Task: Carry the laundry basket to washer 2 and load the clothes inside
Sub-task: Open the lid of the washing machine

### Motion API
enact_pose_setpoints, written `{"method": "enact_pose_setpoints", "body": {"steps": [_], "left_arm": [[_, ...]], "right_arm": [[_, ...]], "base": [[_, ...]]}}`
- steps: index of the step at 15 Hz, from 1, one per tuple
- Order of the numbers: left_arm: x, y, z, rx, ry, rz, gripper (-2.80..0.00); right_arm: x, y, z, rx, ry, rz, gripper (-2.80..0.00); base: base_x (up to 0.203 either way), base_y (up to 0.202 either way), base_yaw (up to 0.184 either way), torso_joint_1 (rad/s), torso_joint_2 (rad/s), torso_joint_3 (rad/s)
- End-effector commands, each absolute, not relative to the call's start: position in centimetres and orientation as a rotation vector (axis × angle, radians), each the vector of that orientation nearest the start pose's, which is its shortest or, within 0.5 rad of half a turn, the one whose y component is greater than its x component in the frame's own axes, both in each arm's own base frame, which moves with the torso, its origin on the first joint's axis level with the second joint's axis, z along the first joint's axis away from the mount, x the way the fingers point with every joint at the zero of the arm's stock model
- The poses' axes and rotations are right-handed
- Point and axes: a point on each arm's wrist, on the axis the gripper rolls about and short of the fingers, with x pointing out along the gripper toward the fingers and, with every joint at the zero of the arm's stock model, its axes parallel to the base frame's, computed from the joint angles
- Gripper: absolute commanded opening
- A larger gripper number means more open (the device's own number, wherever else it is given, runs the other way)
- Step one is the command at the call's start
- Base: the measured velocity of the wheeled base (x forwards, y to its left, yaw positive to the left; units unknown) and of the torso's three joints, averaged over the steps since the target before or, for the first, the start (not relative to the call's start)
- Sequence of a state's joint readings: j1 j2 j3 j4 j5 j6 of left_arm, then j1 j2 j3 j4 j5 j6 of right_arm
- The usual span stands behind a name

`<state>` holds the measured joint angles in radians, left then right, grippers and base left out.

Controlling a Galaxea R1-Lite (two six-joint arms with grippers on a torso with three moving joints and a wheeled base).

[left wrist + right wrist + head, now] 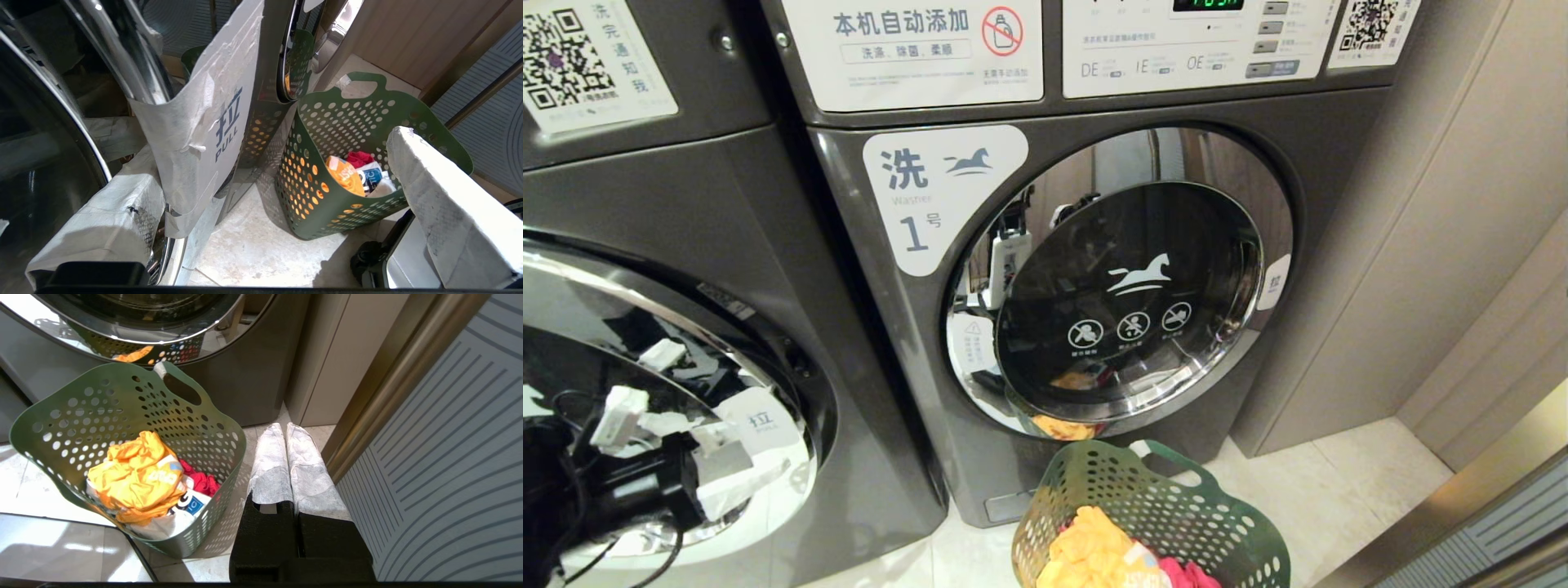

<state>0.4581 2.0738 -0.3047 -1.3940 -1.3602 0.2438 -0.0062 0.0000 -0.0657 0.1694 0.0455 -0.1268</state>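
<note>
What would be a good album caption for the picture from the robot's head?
Green laundry basket of clothes waits on the floor before the closed washer marked 1.

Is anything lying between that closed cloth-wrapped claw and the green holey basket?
No. In the right wrist view only bare pale floor tile separates the right gripper from the green perforated plastic basket.

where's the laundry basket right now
The laundry basket stands on the floor at the bottom of the head view, right of center, just in front of the washer marked 1, below its round door, with the clothes inside.
</note>
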Motion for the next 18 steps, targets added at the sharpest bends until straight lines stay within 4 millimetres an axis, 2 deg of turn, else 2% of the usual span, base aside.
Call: {"method": "enact_pose_setpoints", "body": {"steps": [1,3,6,9,11,13,15,16,18], "left_arm": [[23.7,11.2,4.8,-0.069,0.119,-0.831,0.0],[22.1,13.3,5.3,-0.063,0.107,-0.73,0.0],[18.5,16.5,6.1,-0.064,0.095,-0.542,0.0],[15.3,18.7,7.2,-0.038,0.06,-0.43,0.0],[13.2,19.1,9.1,0.026,0.023,-0.391,0.0],[11.4,18.5,12.0,0.138,-0.012,-0.338,0.0],[8.5,17.1,16.4,0.301,-0.047,-0.23,0.0],[7.0,15.9,18.6,0.363,-0.057,-0.167,0.0],[4.9,11.9,23.3,0.414,-0.098,-0.027,0.0]], "right_arm": [[-2.9,0.1,7.6,-0.124,0.104,0.047,-2.8],[-2.9,0.1,7.6,-0.124,0.104,0.047,-2.8],[-2.9,0.1,7.6,-0.124,0.103,0.047,-2.8],[-2.9,0.1,7.6,-0.124,0.103,0.047,-2.8],[-2.9,0.1,7.6,-0.124,0.103,0.047,-2.8],[-2.9,0.1,7.6,-0.124,0.104,0.047,-2.8],[-2.9,0.1,7.6,-0.125,0.103,0.047,-2.8],[-2.9,0.1,7.6,-0.125,0.104,0.047,-2.8],[-2.9,0.1,7.6,-0.124,0.104,0.047,-2.8]], "base": [[0.0,0.0,0.0,0.0,0.0,0.0],[0.0,0.0,0.0,0.0,0.0,0.0],[0.0,0.0,0.0,0.0,0.0,0.0],[0.0,0.0,0.0,0.0,0.0,0.0],[0.0,0.0,0.0,0.0,0.0,0.0],[0.0,0.0,0.0,0.0,0.0,0.0],[0.0,0.0,0.0,0.0,0.0,0.0],[0.0,0.0,0.0,0.0,0.0,0.0],[0.0,0.0,0.0,0.0,0.0,0.0]]}}
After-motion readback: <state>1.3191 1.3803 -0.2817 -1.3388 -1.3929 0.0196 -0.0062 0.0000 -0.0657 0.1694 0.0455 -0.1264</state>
